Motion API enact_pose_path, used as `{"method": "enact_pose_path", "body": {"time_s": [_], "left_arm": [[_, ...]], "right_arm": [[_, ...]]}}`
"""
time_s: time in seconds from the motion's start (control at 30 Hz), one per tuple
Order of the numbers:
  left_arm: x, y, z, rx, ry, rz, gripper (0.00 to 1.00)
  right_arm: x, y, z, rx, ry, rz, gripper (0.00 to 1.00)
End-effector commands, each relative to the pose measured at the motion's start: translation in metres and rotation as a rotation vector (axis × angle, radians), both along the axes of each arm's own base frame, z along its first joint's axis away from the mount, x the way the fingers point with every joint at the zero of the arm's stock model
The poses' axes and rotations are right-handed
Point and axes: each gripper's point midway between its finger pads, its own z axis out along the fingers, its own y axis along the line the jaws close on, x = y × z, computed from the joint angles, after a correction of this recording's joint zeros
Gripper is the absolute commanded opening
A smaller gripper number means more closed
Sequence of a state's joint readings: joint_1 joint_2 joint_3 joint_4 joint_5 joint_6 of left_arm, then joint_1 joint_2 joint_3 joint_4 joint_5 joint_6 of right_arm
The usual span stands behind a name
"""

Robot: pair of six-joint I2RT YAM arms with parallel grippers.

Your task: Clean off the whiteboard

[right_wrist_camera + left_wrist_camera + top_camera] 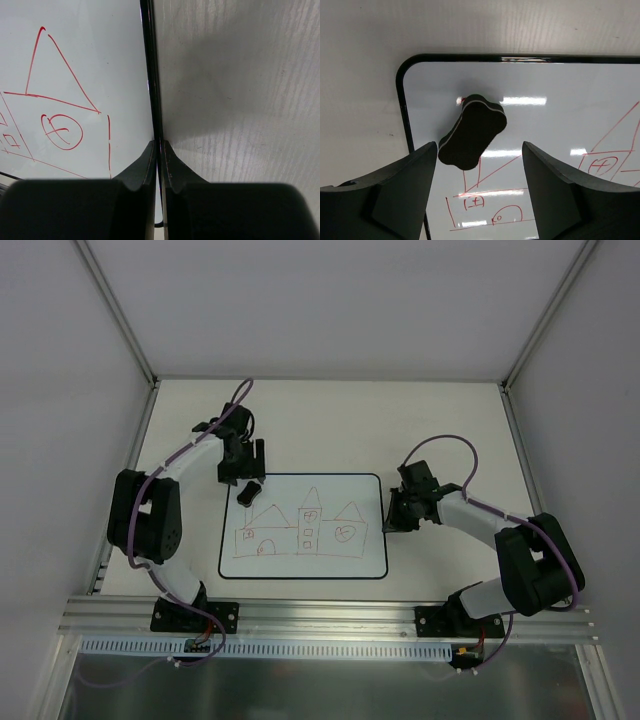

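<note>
The whiteboard lies flat on the table and bears a red line drawing of houses. It also shows in the left wrist view and the right wrist view. A dark bone-shaped eraser lies on the board's top left corner, also in the left wrist view. My left gripper is open and empty, with its jaws wide apart just behind and above the eraser. My right gripper is shut, its tips over the board's black right border.
Grey walls and metal posts enclose the white table at the back and sides. An aluminium rail runs along the near edge by the arm bases. Bare tabletop lies behind and right of the board.
</note>
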State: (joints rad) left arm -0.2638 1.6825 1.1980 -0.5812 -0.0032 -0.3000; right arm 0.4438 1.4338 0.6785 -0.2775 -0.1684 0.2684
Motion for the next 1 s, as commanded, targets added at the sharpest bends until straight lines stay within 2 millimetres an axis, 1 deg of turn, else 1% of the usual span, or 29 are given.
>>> {"method": "enact_pose_path", "body": {"time_s": [0.0,0.07,0.17,0.33,0.5,0.57,0.63,0.67,0.73,0.8,0.83,0.93,0.97], "left_arm": [[0.006,0.007,-0.002,-0.008,0.021,-0.017,0.69],[0.005,0.009,-0.009,-0.005,0.042,-0.011,0.69],[0.002,0.009,-0.019,-0.011,0.075,-0.008,0.66],[-0.006,0.004,-0.029,-0.041,0.119,-0.002,0.50],[-0.011,0.004,-0.028,-0.047,0.122,0.007,0.33],[-0.013,0.004,-0.029,-0.048,0.126,0.008,0.29],[-0.015,0.004,-0.030,-0.048,0.132,0.013,0.21],[-0.016,0.003,-0.029,-0.050,0.128,0.015,0.18],[-0.017,0.000,-0.027,-0.046,0.122,0.013,0.10],[-0.018,-0.002,-0.024,-0.045,0.111,0.012,0.05],[-0.018,-0.003,-0.023,-0.043,0.109,0.017,0.00],[-0.019,-0.011,-0.016,-0.030,0.081,0.011,0.00],[-0.020,-0.017,-0.010,-0.025,0.063,-0.005,0.00]], "right_arm": [[-0.015,-0.010,-0.016,-0.057,0.044,0.024,0.06],[-0.015,-0.010,-0.016,-0.055,0.044,0.027,0.06],[-0.015,-0.008,-0.017,-0.049,0.047,0.031,0.06],[-0.015,-0.007,-0.018,-0.045,0.053,0.031,0.06],[-0.015,-0.007,-0.019,-0.045,0.054,0.031,0.06],[-0.014,-0.006,-0.020,-0.037,0.057,0.030,0.06],[-0.015,-0.005,-0.021,-0.037,0.060,0.032,0.06],[-0.015,-0.005,-0.021,-0.036,0.059,0.030,0.06],[-0.016,-0.006,-0.022,-0.039,0.063,0.032,0.06],[-0.016,-0.006,-0.022,-0.037,0.060,0.032,0.06],[-0.015,-0.005,-0.021,-0.036,0.059,0.030,0.06],[-0.014,-0.005,-0.021,-0.035,0.059,0.029,0.06],[-0.014,-0.005,-0.021,-0.036,0.058,0.030,0.06]]}}
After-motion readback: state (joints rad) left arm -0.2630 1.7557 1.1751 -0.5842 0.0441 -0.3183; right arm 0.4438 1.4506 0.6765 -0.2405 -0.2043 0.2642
